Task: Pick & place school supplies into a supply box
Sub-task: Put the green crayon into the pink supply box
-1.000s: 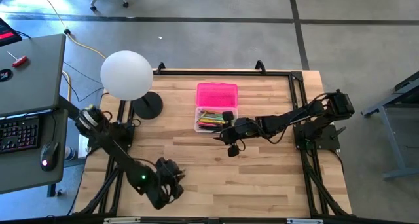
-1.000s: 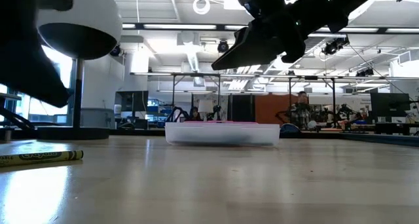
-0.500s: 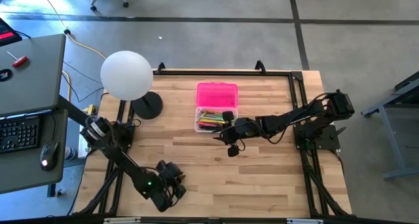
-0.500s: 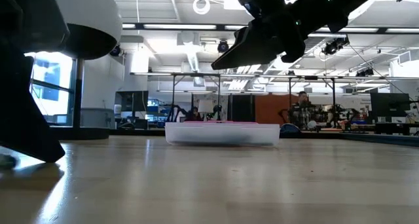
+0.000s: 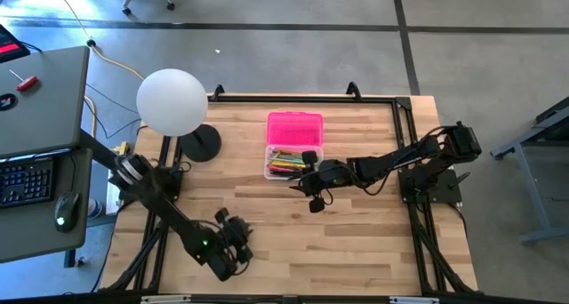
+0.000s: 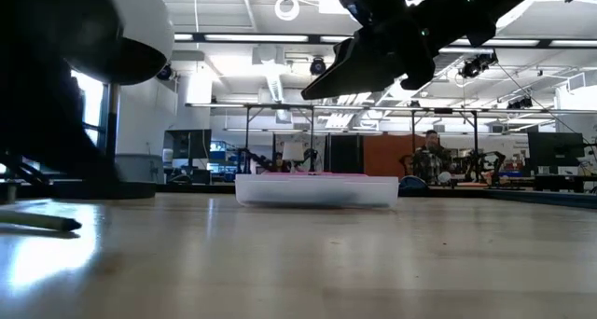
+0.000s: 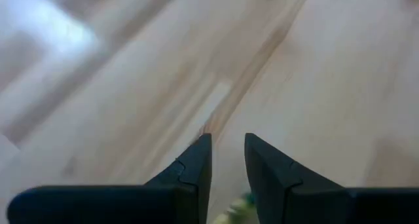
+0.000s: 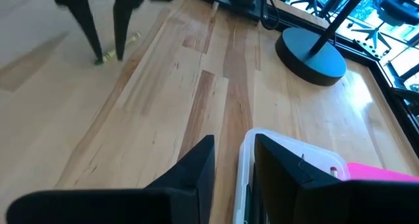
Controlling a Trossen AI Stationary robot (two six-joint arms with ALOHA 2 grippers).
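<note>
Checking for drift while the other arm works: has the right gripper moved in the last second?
No. In the high view the right gripper hangs at the same spot by the near end of the supply box, which also lies unmoved.

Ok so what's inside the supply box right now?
The box holds a bundle of pens and pencils, in orange, yellow, green and red. The pink lid is folded open, and the right gripper hides one corner.
</note>
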